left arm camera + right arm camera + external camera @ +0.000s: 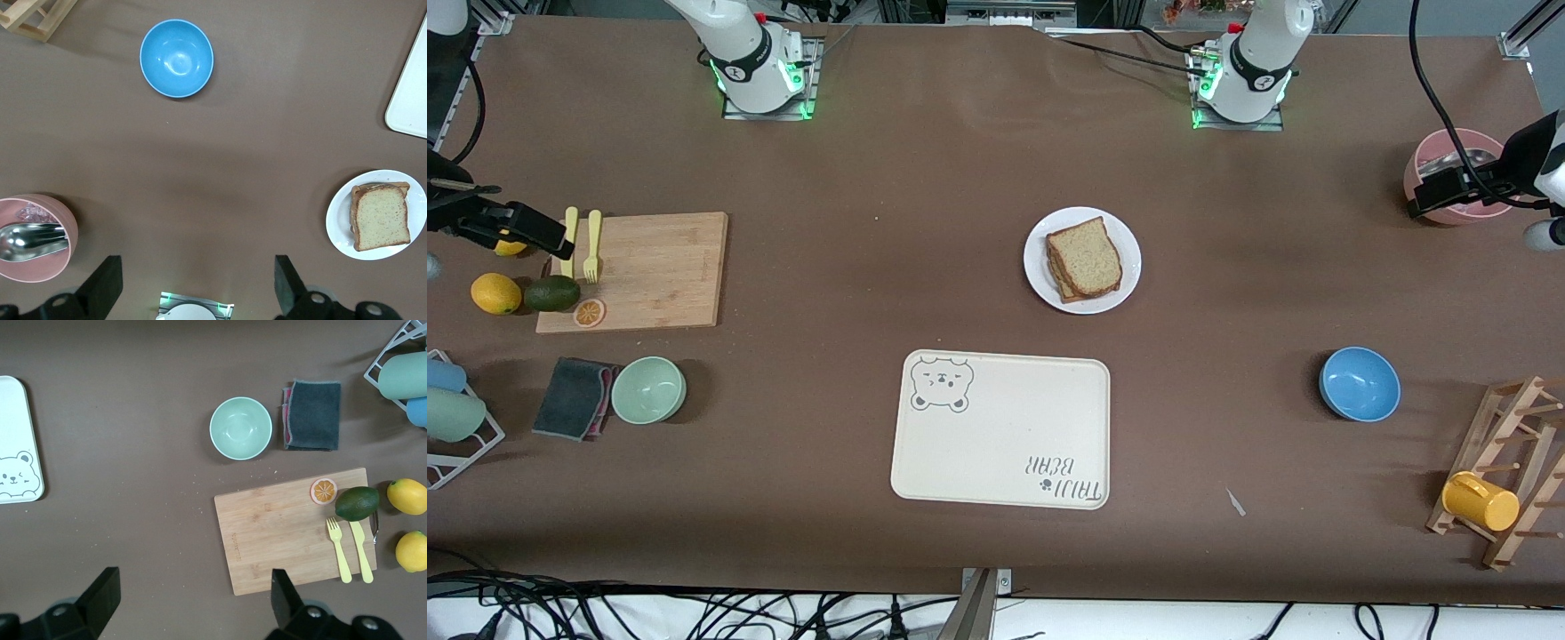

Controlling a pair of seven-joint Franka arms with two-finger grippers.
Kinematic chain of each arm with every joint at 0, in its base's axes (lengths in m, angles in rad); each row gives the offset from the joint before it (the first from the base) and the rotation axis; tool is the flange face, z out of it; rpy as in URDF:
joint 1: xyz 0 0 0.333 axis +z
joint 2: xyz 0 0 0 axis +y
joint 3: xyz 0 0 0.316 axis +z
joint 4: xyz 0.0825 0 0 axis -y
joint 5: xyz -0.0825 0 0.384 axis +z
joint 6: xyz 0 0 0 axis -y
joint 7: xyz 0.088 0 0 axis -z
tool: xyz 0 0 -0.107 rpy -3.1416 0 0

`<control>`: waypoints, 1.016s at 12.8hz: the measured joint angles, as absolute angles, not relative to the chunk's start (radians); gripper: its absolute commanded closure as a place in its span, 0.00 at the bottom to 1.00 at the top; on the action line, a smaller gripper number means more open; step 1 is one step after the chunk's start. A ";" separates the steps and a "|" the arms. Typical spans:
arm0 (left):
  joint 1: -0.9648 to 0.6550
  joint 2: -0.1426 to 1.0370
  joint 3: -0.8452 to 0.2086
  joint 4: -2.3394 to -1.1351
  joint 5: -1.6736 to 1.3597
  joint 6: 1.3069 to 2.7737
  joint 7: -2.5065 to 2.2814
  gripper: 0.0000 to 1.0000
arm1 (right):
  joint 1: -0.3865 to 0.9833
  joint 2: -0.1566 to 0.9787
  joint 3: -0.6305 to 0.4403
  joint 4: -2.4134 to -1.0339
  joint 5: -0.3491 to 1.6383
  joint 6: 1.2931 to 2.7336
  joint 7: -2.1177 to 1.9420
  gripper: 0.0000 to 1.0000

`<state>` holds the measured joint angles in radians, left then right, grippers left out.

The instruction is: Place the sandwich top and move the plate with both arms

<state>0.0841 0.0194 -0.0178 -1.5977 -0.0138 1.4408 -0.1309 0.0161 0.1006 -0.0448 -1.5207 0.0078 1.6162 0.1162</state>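
The sandwich top (1085, 256), a light-brown slice with a darker crust, lies on top of the stacked sandwich on the white plate (1128, 267). The plate sits mid-table, farther from the front camera than the bear tray. In the left wrist view the slice (381, 217) and plate (337, 223) show off to one side. My left gripper (1436, 197) hangs open and empty over the pink bowl at the left arm's end (197, 267). My right gripper (534, 229) hangs open and empty over the cutting board's edge at the right arm's end (193, 583).
A cream bear tray (1000, 429) lies nearer the front camera than the plate. A blue bowl (1359, 383), pink bowl (1427, 169) and wooden rack with a yellow mug (1480, 502) stand toward the left arm's end. Toward the right arm's end are a cutting board (658, 267), green bowl (648, 389) and cloth (574, 397).
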 measured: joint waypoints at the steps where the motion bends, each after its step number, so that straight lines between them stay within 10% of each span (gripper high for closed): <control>1: 0.084 0.021 -0.018 -1.598 -0.014 1.441 -0.131 0.00 | 0.016 0.101 -0.044 -1.521 0.008 1.616 0.116 0.00; 13: 0.090 0.023 -0.015 -1.598 -0.014 1.382 -0.131 0.00 | 0.014 0.100 -0.079 -1.521 0.008 1.616 0.115 0.00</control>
<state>0.0900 0.0235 -0.0153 -1.5979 -0.0138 1.3824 -0.1309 0.0138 0.1005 -0.0793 -1.5205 0.0078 1.6158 0.1152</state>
